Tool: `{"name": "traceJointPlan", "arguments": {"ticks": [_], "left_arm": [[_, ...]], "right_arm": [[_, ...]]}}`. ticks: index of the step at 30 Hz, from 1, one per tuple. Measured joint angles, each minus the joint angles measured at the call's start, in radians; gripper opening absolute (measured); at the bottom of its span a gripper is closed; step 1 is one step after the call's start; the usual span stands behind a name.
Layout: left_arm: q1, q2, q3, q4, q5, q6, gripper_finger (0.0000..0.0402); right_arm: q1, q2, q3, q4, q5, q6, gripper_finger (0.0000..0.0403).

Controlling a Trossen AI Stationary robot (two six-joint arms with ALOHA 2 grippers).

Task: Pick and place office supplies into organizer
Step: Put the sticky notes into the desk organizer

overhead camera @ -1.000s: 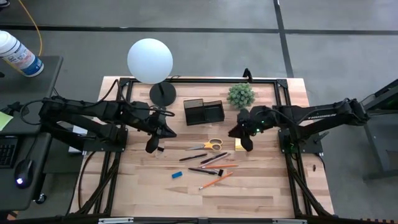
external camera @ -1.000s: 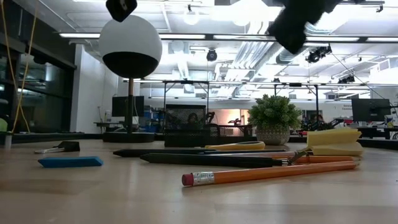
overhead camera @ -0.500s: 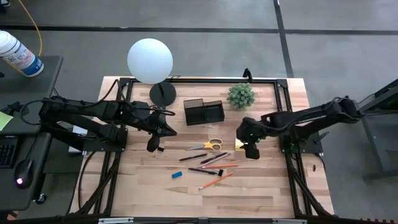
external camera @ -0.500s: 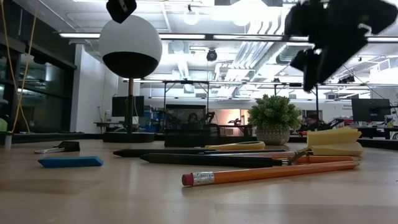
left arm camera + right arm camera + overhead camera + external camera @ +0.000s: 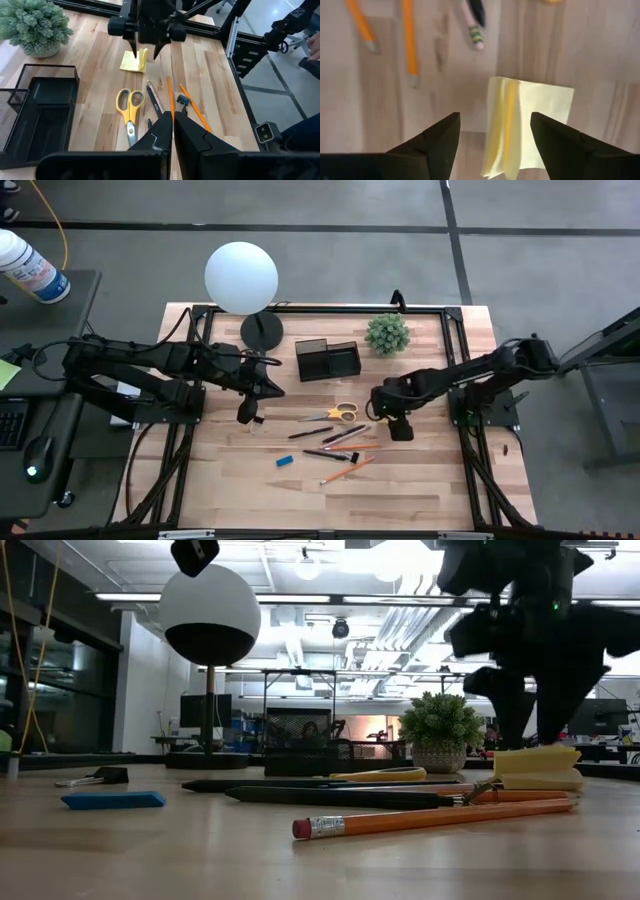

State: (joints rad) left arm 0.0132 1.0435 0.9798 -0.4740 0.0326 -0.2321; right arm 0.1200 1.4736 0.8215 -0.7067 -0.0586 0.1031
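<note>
The yellow sticky-note pad (image 5: pixel 527 125) lies flat on the table right of the yellow-handled scissors (image 5: pixel 335 414), with its top sheets curled up. My right gripper (image 5: pixel 528 730) hangs open just above the pad, pointing down, one finger on either side of the curled sheets (image 5: pixel 142 55); I see no touch. In the high view it hides the pad. Pencils and pens (image 5: pixel 345 448) and a blue eraser (image 5: pixel 285 461) lie nearer the front. The black organizer (image 5: pixel 328 360) stands behind the scissors. My left gripper (image 5: pixel 247 417) is shut, holds nothing, and hovers left of the scissors.
A white globe lamp (image 5: pixel 241 277) on a black base stands at the back left. A small potted plant (image 5: pixel 387 333) stands right of the organizer. A small black piece (image 5: pixel 110 775) lies left of the pens. Black frame rails (image 5: pixel 460 350) run along the table's edges.
My right gripper has come down from high above the table, shifted slightly toward the near edge, tipped to point down over the sticky-note pad, and opened. The pad and the other supplies have stayed where they were.
</note>
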Motion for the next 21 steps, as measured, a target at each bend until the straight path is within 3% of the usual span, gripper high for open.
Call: {"name": "traceJointPlan", "arguments": {"ticks": [5, 14, 21], "left_arm": [[0.0, 0.0, 0.0, 0.0, 0.0, 0.0, 0.0008], [0.0, 0.0, 0.0, 0.0, 0.0, 0.0, 0.0008], [0.0, 0.0, 0.0, 0.0, 0.0, 0.0, 0.0008]], "right_arm": [[0.0, 0.072, 0.0, 0.003, 0.053, -0.003, 0.0243], [0.007, 0.164, 0.005, 0.031, 0.001, 0.025, 0.0238], [0.04, 0.169, 0.004, 0.032, 0.074, 0.028, 0.0176]]}}
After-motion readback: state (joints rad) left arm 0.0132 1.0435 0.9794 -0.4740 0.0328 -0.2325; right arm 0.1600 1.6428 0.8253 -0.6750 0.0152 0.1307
